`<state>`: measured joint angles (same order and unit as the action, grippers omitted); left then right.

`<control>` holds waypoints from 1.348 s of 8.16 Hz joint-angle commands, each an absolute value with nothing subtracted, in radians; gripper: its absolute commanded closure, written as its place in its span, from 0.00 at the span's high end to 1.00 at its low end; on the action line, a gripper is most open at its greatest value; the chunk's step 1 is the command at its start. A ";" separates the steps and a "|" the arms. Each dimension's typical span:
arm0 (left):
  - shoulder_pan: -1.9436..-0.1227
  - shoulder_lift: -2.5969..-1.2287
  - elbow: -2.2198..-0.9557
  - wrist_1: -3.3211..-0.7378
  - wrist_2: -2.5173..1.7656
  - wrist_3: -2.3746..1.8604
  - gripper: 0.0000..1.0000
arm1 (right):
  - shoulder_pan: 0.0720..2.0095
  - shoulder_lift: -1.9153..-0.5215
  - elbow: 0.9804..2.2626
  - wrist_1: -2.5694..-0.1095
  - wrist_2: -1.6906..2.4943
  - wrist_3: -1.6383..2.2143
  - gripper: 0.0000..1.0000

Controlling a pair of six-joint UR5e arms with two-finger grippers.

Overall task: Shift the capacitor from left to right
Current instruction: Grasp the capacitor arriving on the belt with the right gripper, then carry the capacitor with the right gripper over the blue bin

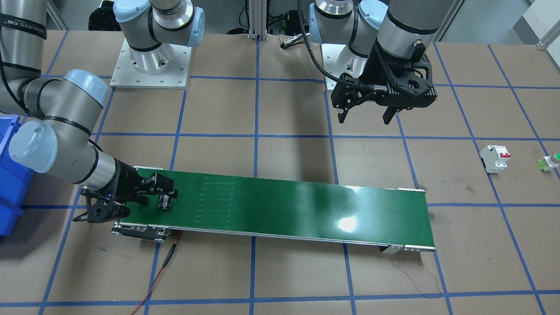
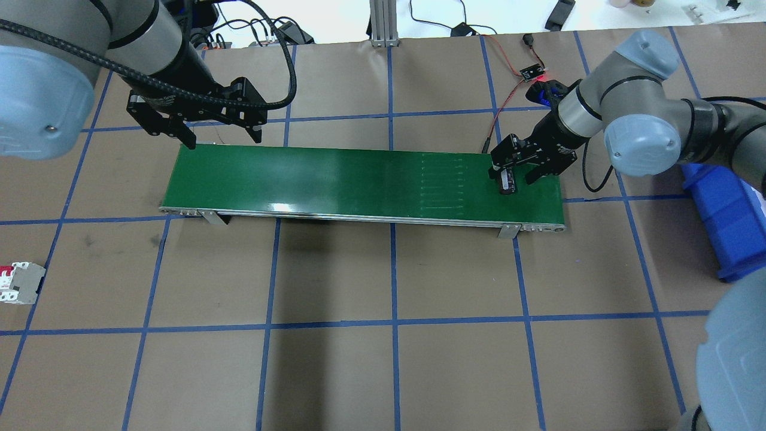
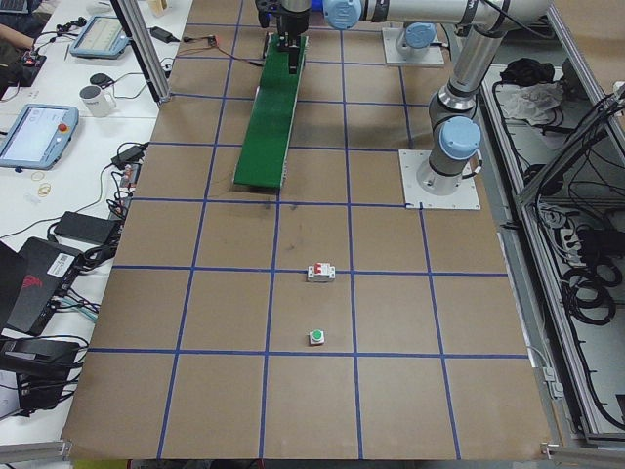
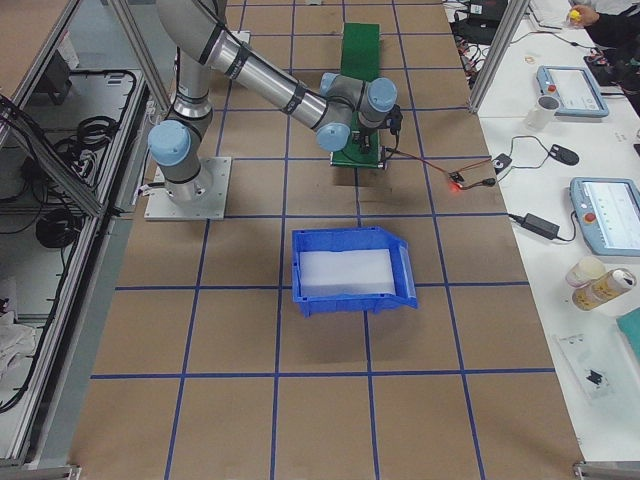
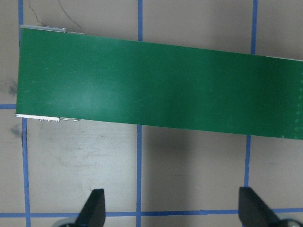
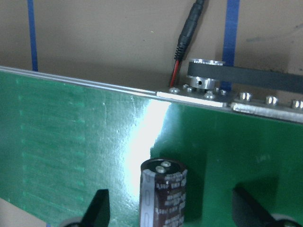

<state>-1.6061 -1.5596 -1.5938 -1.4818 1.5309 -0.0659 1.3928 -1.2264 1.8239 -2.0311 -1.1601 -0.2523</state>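
1. the capacitor sits on the green conveyor belt, at the belt's end nearest the right edge of the worktop.
2. the right gripper is low over that end of the belt, with its jaws released and spread wide. the capacitor is between its fingers with a gap on each side (in the right wrist view its metallic end is uppermost).
3. the left gripper hangs well above the belt's other end, toward the left edge, with its jaws released.
4. a white circuit breaker and a green-capped push button lie well apart from the belt, toward the worktop's left edge. the button is the nearer of the two to that edge.
5. a blue bin rests near the right edge, beyond the belt's end.
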 commanded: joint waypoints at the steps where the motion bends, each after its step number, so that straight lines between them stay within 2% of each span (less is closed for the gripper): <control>1: -1.606 -1.559 -1.594 -1.482 1.531 -0.066 1.00 | 1.393 -1.224 1.824 -2.025 -1.193 -0.255 0.21; 2: -1.606 -1.560 -1.594 -1.482 1.531 -0.066 1.00 | 1.393 -1.224 1.824 -2.025 -1.195 -0.255 0.06; 3: -1.606 -1.559 -1.594 -1.482 1.529 -0.066 1.00 | 1.393 -1.224 1.821 -2.025 -1.196 -0.253 0.03; 6: -1.606 -1.559 -1.594 -1.482 1.531 -0.066 1.00 | 1.393 -1.227 1.803 -2.022 -1.196 -0.249 0.03; 9: -1.606 -1.559 -1.594 -1.482 1.531 -0.066 1.00 | 1.390 -1.239 1.683 -1.969 -1.395 -0.303 0.04; 11: -1.606 -1.560 -1.594 -1.482 1.531 -0.066 1.00 | 1.292 -1.288 1.603 -1.826 -1.474 -0.427 0.04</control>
